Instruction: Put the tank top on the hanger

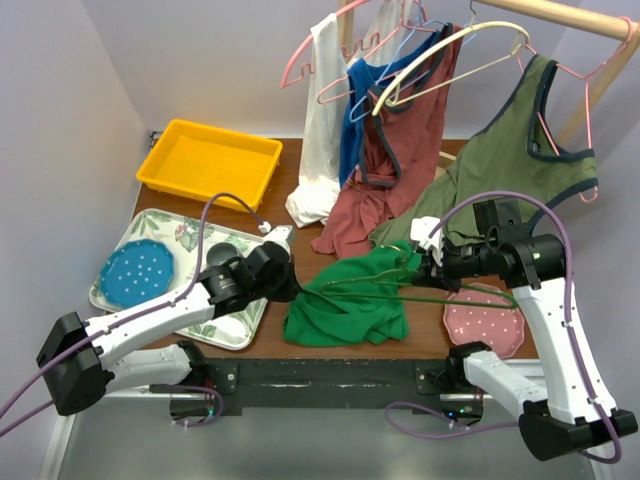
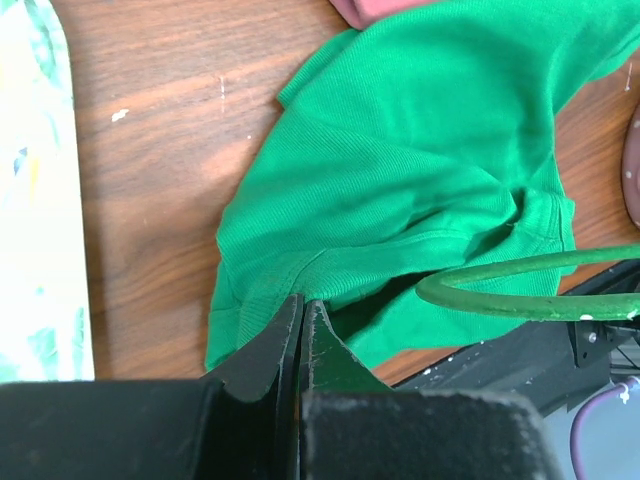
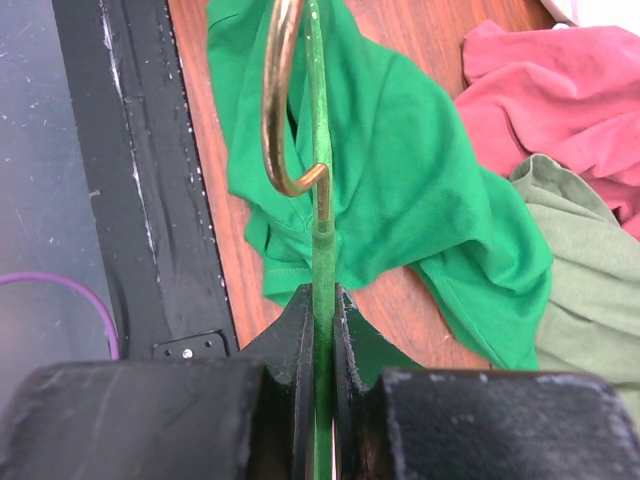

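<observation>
Right gripper (image 3: 322, 298), clamped on the hanger (image 3: 318, 150), aims it toward 9 o'clock across the tank top (image 2: 400, 170). Left gripper (image 2: 302, 305) pinches its hem tight, likely to hold an opening.

Five garments are counted: one bright kelly-green sleeveless tank top (image 1: 350, 305) at lower centre, and, across the upper right, one rust-red top (image 1: 390, 170), one olive-green top with navy trim (image 1: 510, 170), one white top (image 1: 322, 150) and one blue top (image 1: 358, 130). One thin dark-green wire hanger (image 3: 321, 250), one thick cream hanger (image 1: 440, 42) and at least three pink wire hangers (image 1: 585, 70) are seen; a firmer count is prevented by the tangle. Two round plates are counted: one blue dotted plate (image 1: 137, 273) and one pink dotted plate (image 1: 482, 322). One yellow plastic bin (image 1: 210, 160) and one floral rectangular tray (image 1: 170, 230) are found at left. Two end effectors are counted, the left end effector (image 1: 297, 291) and the right end effector (image 1: 426, 268).
</observation>
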Robot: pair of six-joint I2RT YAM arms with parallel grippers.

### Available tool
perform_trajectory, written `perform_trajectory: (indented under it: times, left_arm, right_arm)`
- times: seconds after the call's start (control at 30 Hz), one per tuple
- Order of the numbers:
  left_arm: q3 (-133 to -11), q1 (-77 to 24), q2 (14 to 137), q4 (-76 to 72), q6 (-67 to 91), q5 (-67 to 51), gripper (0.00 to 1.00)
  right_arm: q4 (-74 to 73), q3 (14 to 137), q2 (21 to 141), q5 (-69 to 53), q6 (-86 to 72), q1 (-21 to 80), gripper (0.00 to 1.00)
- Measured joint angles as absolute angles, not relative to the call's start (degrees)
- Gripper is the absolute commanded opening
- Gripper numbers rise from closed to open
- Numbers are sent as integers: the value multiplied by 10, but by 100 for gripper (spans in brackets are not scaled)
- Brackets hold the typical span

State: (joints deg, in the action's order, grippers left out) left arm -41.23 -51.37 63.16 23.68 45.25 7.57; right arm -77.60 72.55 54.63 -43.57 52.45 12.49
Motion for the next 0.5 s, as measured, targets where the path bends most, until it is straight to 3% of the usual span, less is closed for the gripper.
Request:
perform_trajectory:
  times: [0.5]
  left_arm:
    - [-459,-514,632,249,452,56,0]
  right_arm:
    - [-776,730,566,-462,533,133,0]
